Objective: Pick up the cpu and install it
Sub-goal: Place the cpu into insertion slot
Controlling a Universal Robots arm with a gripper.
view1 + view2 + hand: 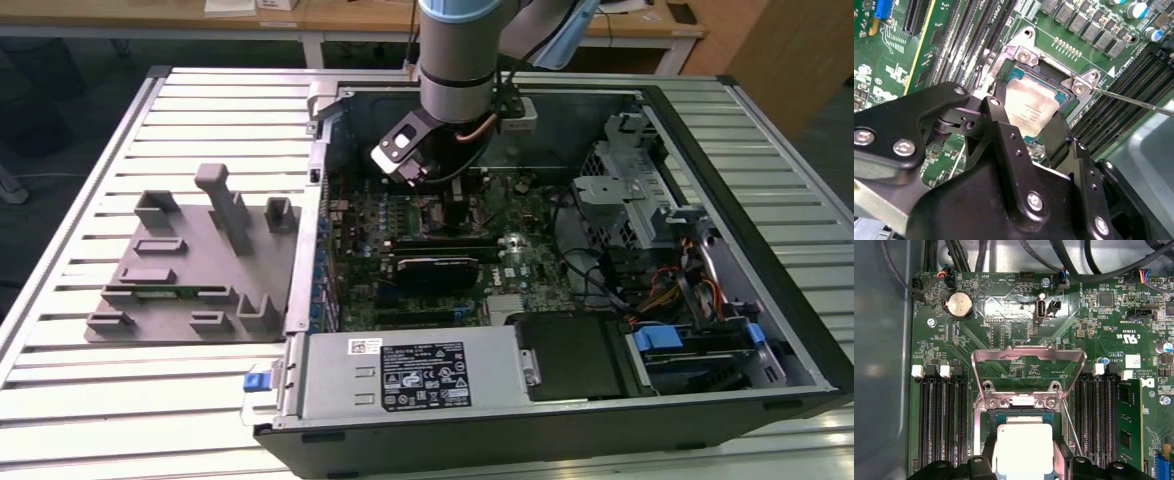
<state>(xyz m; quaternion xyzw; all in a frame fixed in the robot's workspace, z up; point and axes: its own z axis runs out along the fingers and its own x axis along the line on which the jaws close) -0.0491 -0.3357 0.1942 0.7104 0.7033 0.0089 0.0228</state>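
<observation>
Hand [1025, 460] grasping the cpu [1024, 442] by two opposite edges, chip directly over the open motherboard socket [982, 415], load plate [1019, 353] raised.

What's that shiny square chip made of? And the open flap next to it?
The cpu looks metal-topped: a smooth, pale silver lid with soft glare. The flap seems to be thin bare steel, bright with mirror-like reflections, though the exact metal is unclear.

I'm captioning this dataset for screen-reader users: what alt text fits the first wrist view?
The end effector grips the silver cpu by two sides at the open socket, whose metal load plate stands raised. Black memory slots flank it on the green motherboard.
</observation>
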